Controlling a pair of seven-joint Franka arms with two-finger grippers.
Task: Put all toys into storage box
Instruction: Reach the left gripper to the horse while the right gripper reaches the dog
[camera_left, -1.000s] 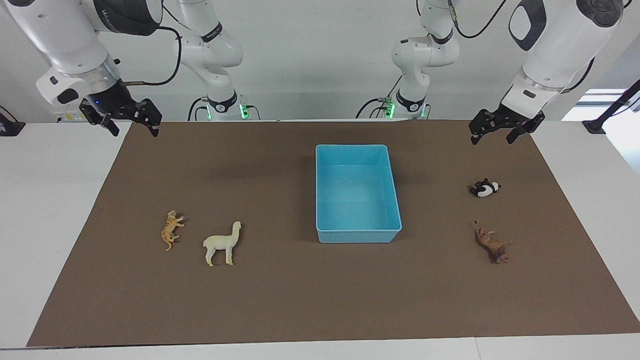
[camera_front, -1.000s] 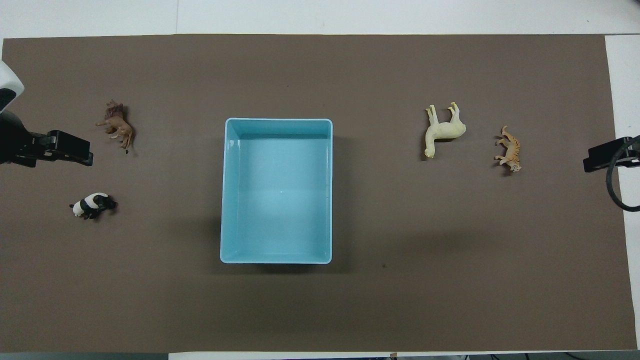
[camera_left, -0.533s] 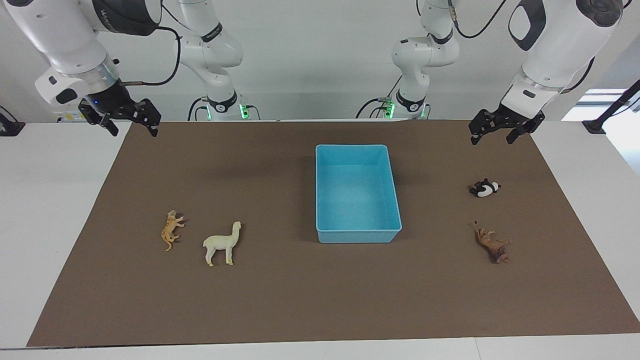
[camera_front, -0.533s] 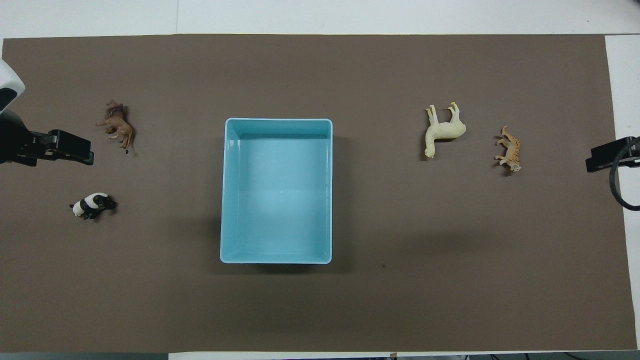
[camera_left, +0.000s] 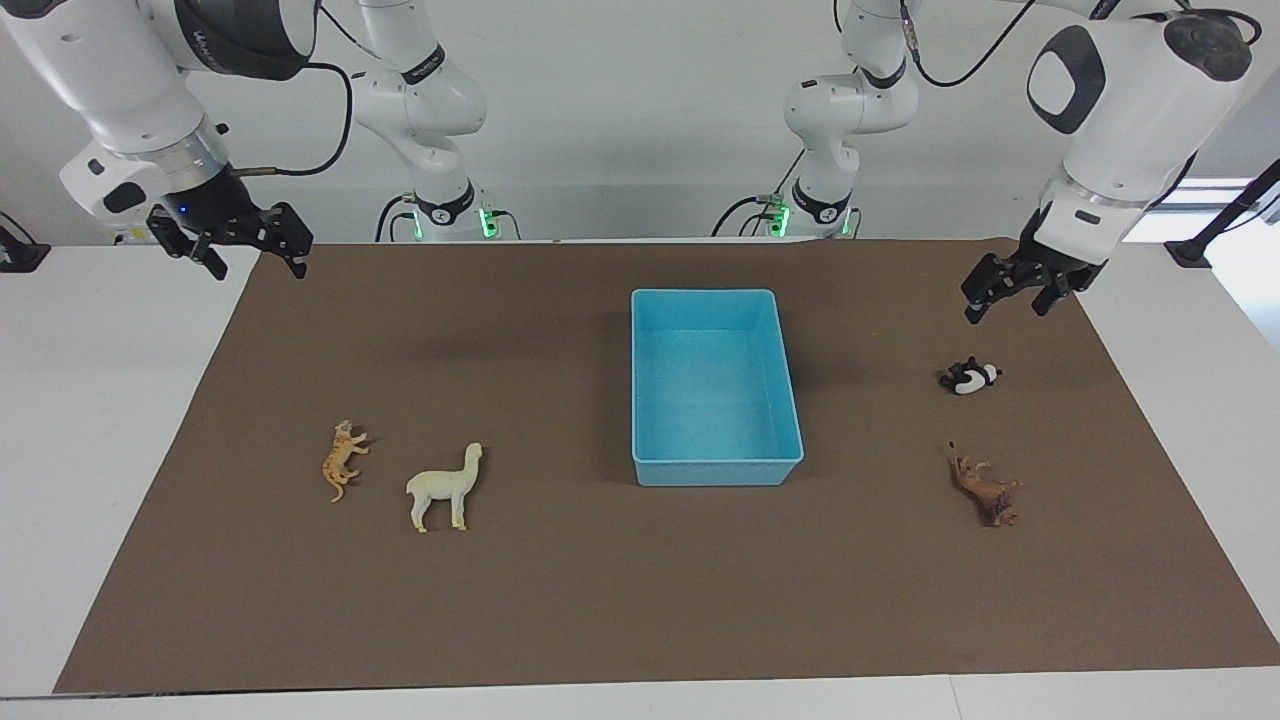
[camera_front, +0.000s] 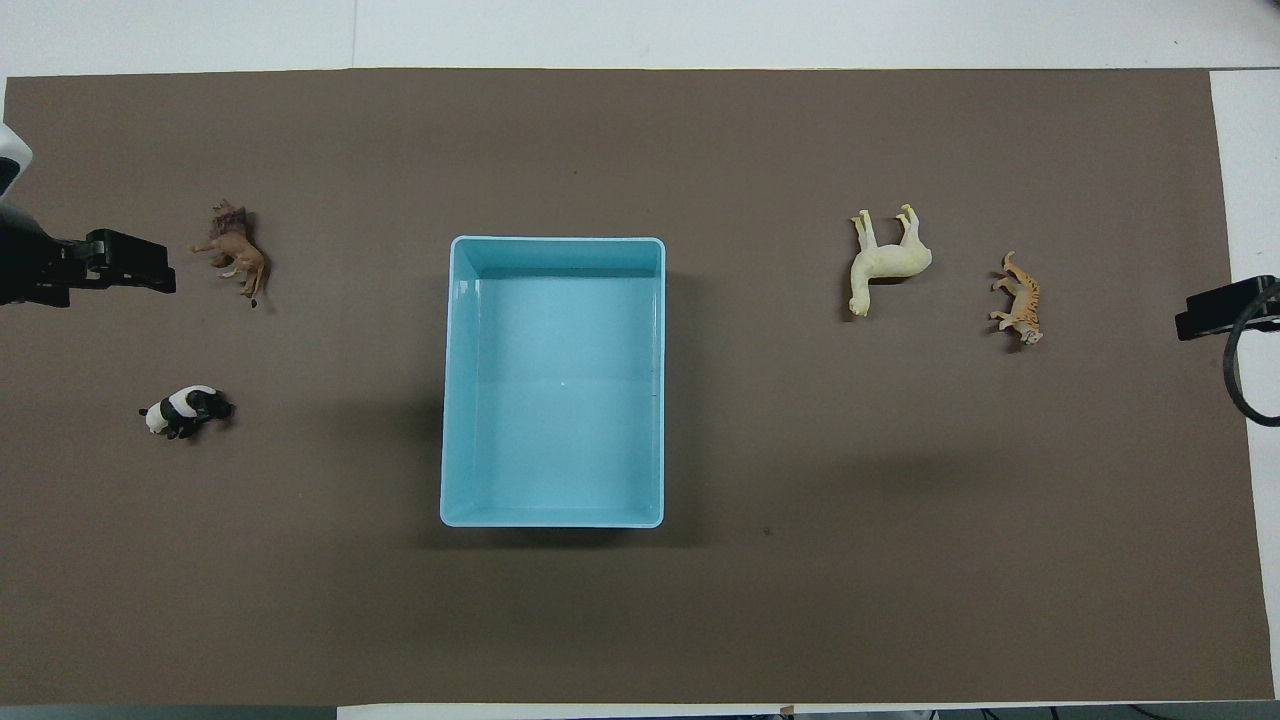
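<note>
Facing view. Storage box: light blue tub, mid-surface on the brown mat, nothing inside. Panda and lion: toward the left arm's end, both lying on the mat, the lion farther from the robots. Tiger and alpaca: toward the right arm's end, just beside each other, the tiger on its side, the alpaca flat too. Left tool: in the air over the mat near the panda, fingers spread, holding nothing. Right tool: in the air over the mat's edge, fingers spread, holding nothing.

Overhead view. Storage box: central. Lion, panda, alpaca, tiger: all outside the box, well apart from it. Left tool: tip just beside the lion. Right tool: tip at the mat's edge, beside the tiger.
</note>
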